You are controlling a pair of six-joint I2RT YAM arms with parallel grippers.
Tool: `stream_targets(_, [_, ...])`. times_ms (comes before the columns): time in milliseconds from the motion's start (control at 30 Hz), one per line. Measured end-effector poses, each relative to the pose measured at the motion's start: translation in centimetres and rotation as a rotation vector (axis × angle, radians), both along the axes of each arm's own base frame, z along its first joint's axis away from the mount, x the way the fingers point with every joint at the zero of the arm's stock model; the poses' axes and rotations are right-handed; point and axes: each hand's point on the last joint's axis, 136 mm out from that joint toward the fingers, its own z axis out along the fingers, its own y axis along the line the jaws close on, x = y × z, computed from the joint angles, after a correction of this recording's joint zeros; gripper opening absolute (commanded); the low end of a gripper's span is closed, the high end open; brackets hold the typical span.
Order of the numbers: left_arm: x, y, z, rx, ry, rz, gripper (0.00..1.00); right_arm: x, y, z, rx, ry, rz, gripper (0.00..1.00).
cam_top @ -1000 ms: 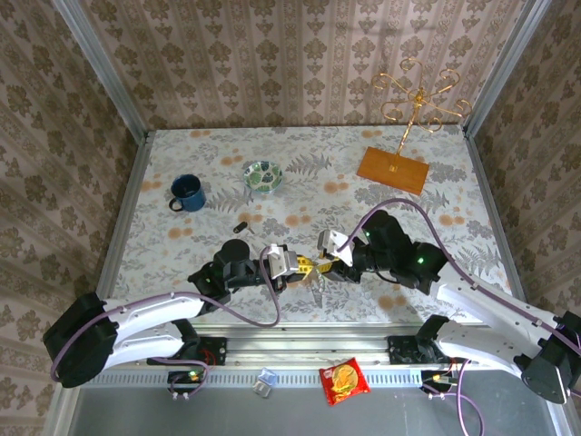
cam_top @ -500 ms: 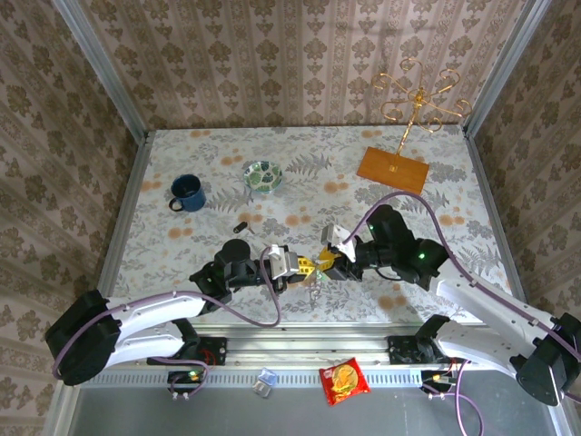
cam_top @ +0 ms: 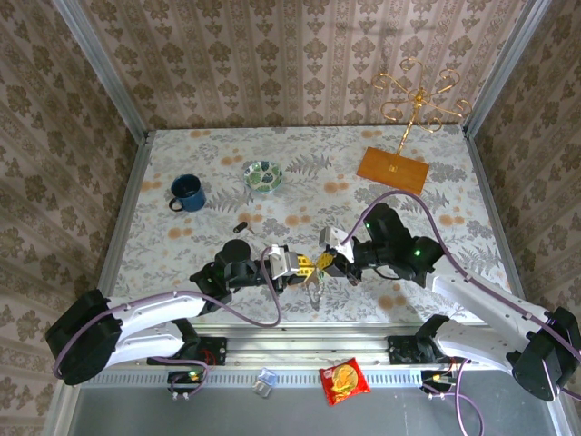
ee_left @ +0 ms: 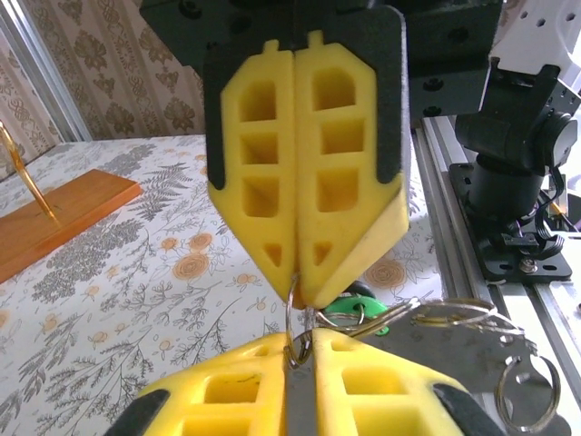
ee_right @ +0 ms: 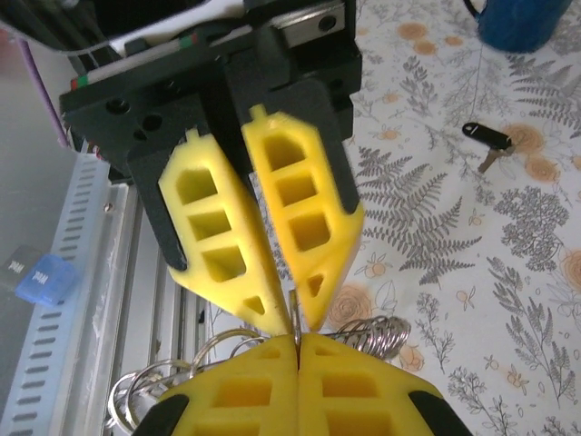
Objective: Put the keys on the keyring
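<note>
My two grippers meet tip to tip just above the near middle of the table. The left gripper (cam_top: 305, 266) (ee_left: 313, 343) is slightly open around a thin wire loop of the keyring (ee_left: 300, 318). Facing it, the right gripper (cam_top: 328, 262) (ee_right: 298, 338) is shut on the same loop. The rest of the keyring (cam_top: 316, 291), a grey metal band with more rings (ee_left: 522, 400), hangs below and beside the fingers. The green key (ee_left: 352, 305) hangs on it behind the right fingers. The black key (cam_top: 241, 226) (ee_right: 486, 136) lies loose on the table, left of both grippers.
A blue mug (cam_top: 186, 193) and a green-patterned bowl (cam_top: 262, 175) stand at the back left. A gold wire stand (cam_top: 418, 100) on a wooden base (cam_top: 392, 169) is at the back right. The table's metal front rail (cam_top: 300, 350) runs close in front of the grippers.
The right gripper has closed its jaws onto the ring loop and shifted slightly left toward the left gripper. The left arm has stayed in place.
</note>
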Motion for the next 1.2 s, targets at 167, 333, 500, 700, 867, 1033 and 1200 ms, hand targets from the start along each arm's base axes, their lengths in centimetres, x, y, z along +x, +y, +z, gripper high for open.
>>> stream_targets(167, [0.2,0.0,-0.5,0.043,0.016,0.010,0.18,-0.2,-0.1,-0.2,-0.053,0.001,0.030,0.00])
stream_targets(333, [0.4,-0.2,-0.2,0.071,0.014,0.006,0.16,-0.1,0.4,0.1,-0.127,-0.034,0.070,0.00])
stream_targets(500, [0.1,-0.1,-0.8,0.115,0.021,-0.009,0.08,-0.3,0.8,-0.3,-0.216,-0.071,0.117,0.00])
stream_targets(700, [-0.1,-0.1,-0.9,0.135,0.014,-0.023,0.00,-0.3,0.8,-0.2,-0.235,-0.080,0.118,0.32])
stream_targets(867, [0.2,-0.2,-0.5,0.118,0.003,-0.010,0.00,0.0,-0.6,0.7,-0.151,-0.090,0.013,0.43])
stream_targets(1033, [0.2,-0.2,-0.1,0.078,-0.007,-0.006,0.00,-0.4,-1.7,0.5,-0.082,-0.067,-0.073,0.42])
stream_targets(1200, [0.2,-0.2,0.1,0.051,-0.018,-0.005,0.00,0.0,-1.0,0.3,-0.027,-0.016,-0.097,0.39])
